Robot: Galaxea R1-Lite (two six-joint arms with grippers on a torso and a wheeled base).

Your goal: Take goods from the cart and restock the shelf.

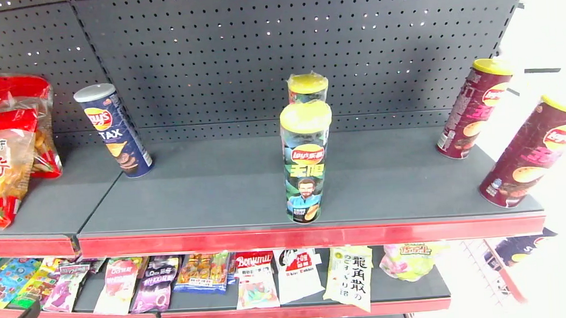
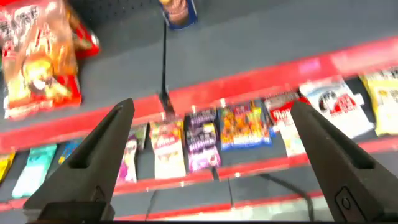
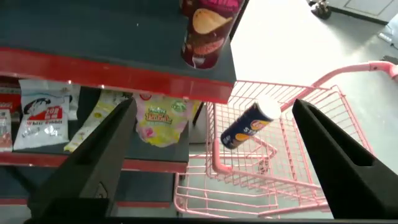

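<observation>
We see the blue can (image 3: 250, 124), white-lidded, lying on its side in the pink cart (image 3: 298, 186). It is framed in the gap between the right gripper's (image 3: 212, 102) two fingers and lies well beyond their tips. Those jaws stand spread wide and hold nothing.

Also beyond the tips, and nearer than the cart, a maroon can (image 3: 204, 31) stands upright at the end of the shelf (image 3: 93, 31), close to its red front edge. Under that board, past the same gap, a yellow-green packet (image 3: 160, 118) leans at the end of the lower board, with a white packet (image 3: 43, 118) farther along behind one finger.

The left gripper (image 2: 212, 102) is likewise gaping wide, with nothing between its jaws. Through its gap we see a row of small packets (image 2: 199, 134) on the lower board. Red snack bags (image 2: 40, 56) sit on the upper board, beyond one finger.

Well away from both grippers, a green can (image 1: 305, 162) with a yellow lid stands near the front of the shelf, with a second green can (image 1: 307, 88) directly behind it. A dark blue can (image 1: 113, 130) with a grey lid stands nearer the snack bags. A second maroon can (image 1: 471, 109) stands at the far end, toward the back.
</observation>
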